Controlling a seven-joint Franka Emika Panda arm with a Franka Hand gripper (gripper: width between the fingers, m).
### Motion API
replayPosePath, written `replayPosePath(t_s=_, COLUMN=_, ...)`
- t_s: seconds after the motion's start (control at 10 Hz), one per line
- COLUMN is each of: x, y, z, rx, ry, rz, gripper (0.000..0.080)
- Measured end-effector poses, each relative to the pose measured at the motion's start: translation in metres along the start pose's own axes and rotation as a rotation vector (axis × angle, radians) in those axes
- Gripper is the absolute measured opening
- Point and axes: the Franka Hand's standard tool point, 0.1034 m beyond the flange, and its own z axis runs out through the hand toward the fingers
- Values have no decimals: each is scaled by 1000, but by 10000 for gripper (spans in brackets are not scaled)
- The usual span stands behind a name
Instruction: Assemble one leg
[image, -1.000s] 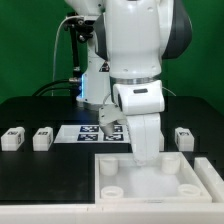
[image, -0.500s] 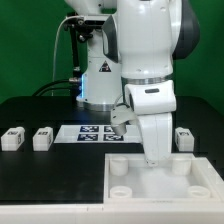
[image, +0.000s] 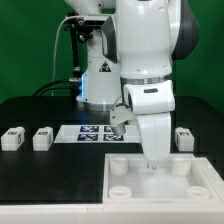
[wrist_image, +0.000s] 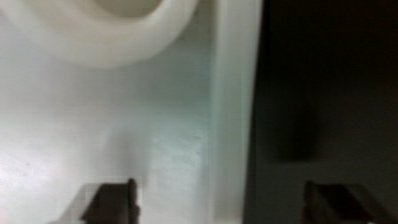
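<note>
At the lower right of the exterior view, the gripper is set down at the rear rim of the panel. Jaws are seen wide apart in the wrist view, with nothing held. One fingertip is over the white panel floor and the other over the dark table, so the rim wall is straddled. Contact with the wall cannot be told. A round corner hole is seen close by.

Change: against a second ago, arm and panel are both found further toward the exterior view's right, and the panel now runs to the frame edge. Over the last half second nothing but the opening jaws is judged to move. A shift of the panel is judged just finished or paused.

No leg is gripped. One leg and a second leg are placed at middle left, a third leg at middle right behind the panel. A fourth is not seen and may be hidden by the arm. All are well apart from the gripper. The marker board lies between them.

Task is judged early: leg pickup not yet begun. The jaws must be lifted off the rim first, and the right-hand leg is judged nearest.
</note>
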Motion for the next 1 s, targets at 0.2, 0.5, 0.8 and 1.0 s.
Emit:
replayPosePath(t_s=0.2, x=0, y=0, z=0, rx=0, ry=0, rz=1, gripper=634)
replayPosePath(t_s=0.5, x=-1, y=0, z=0, rx=0, ry=0, rz=1, gripper=645)
replayPosePath(t_s=0.8, x=3, y=-4, z=-15, rx=-16, ry=-5, rz=68, gripper=648)
replayPosePath(t_s=1.0, x=24, y=-17, z=-35, rx=-33, ry=-8, rz=189, gripper=648)
